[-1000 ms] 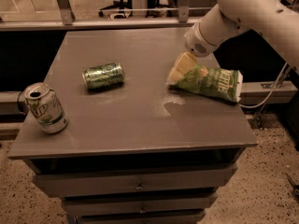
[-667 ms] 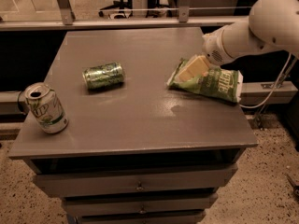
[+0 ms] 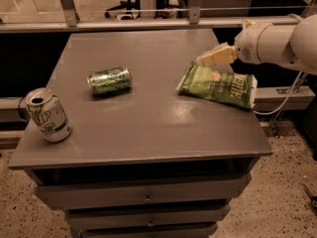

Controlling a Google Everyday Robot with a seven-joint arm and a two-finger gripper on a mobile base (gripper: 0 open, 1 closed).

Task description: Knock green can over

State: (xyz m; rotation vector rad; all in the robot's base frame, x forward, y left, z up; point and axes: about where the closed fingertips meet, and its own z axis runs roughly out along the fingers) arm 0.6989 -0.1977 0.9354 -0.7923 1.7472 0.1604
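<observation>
A grey drawer cabinet fills the view. The white robot arm reaches in from the right. A green crisp bag lies flat at the right side. The gripper hovers just above the bag's far corner; its spread is unclear. A 7UP can stands at the front-left corner. The green can lies on its side, left of centre, well apart from the gripper.

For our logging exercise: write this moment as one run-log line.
green can: on its side | gripper: at crisp bag far edge, apart from green can | white can: upright
</observation>
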